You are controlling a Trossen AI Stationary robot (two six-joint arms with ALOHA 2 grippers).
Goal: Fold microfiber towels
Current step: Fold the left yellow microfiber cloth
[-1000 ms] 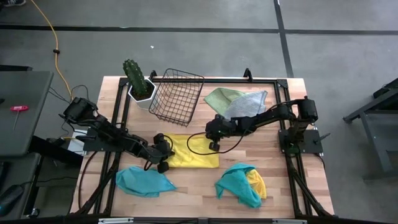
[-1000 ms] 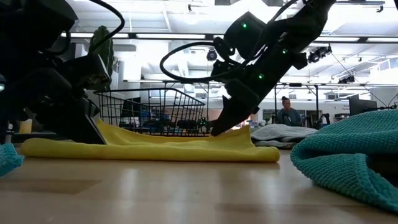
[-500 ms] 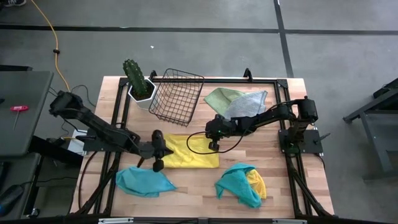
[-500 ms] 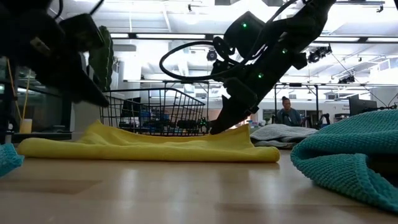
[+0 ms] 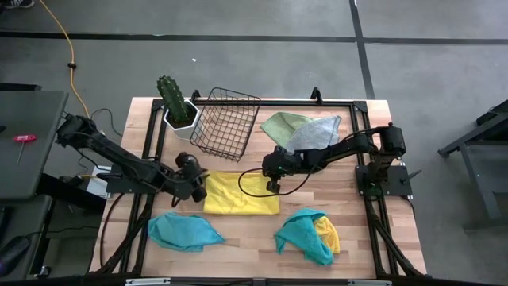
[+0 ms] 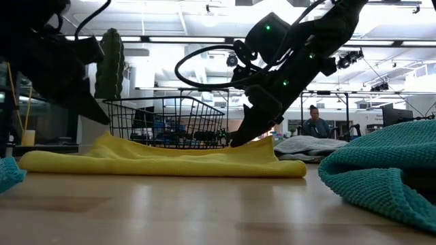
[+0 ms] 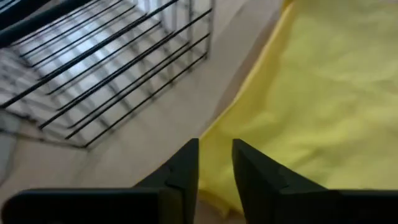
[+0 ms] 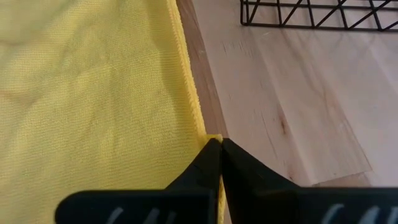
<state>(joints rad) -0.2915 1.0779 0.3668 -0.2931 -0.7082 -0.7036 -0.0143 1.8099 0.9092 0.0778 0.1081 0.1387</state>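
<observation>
Wooden tabletop (image 5: 246,234) carries a yellow towel (image 5: 242,193) just in front of the wire basket (image 5: 225,121). The left gripper (image 5: 193,179) has let go of the towel's near-cactus edge and lifted off, jaws slightly apart, so that fold looks finished. The right gripper (image 8: 214,158) stays clamped on the basket-side corner, which its wrist view shows.

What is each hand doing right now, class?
Left hand: open, at the edge of the flat yellow microfiber towel, holding nothing.
Right hand: closed, pinching that towel's edge.
</observation>
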